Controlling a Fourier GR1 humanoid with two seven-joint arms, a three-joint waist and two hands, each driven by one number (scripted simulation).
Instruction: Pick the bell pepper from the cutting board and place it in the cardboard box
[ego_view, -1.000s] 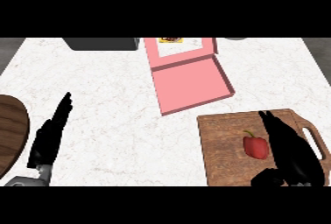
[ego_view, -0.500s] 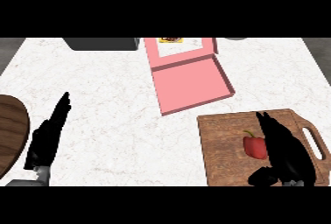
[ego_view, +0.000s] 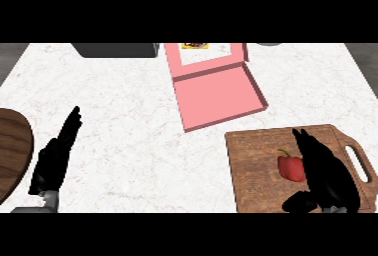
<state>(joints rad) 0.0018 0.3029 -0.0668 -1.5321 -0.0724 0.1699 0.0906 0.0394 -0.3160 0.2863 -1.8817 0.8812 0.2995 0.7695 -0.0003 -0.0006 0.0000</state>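
So the small red bell pepper (ego_view: 291, 167) is sitting on the brown wooden cutting board with the handle slot (ego_view: 258, 170), which lies at the counter's front right corner, handle end toward the right edge. The pepper is roughly at the board's middle, stem pointing toward the back. The right hand (ego_view: 325, 172) is over the board just beside the pepper on its right side, fingers stretched out straight toward the back of the counter and thumb sticking out low on the left, below the pepper. Nothing is curled round the pepper yet, so it looks to me like the hand is lining up alongside so fingers and thumb can close in from either side. Can't tell if it's actually touching the pepper or just next to it.

The flat pink cardboard box with its lid flipped open (ego_view: 218, 97) is further back, around the middle of the white marble counter (ego_view: 125, 100), well apart from the board. Open side is up, so the pepper can just go in from above once it's lifted.

Left hand (ego_view: 55, 160) is parked near the front left edge, fingers straight and together, holding nothing, next to a dark round wooden thing (ego_view: 13, 150) poking in from the left edge. Resting out of the way, I'd say.
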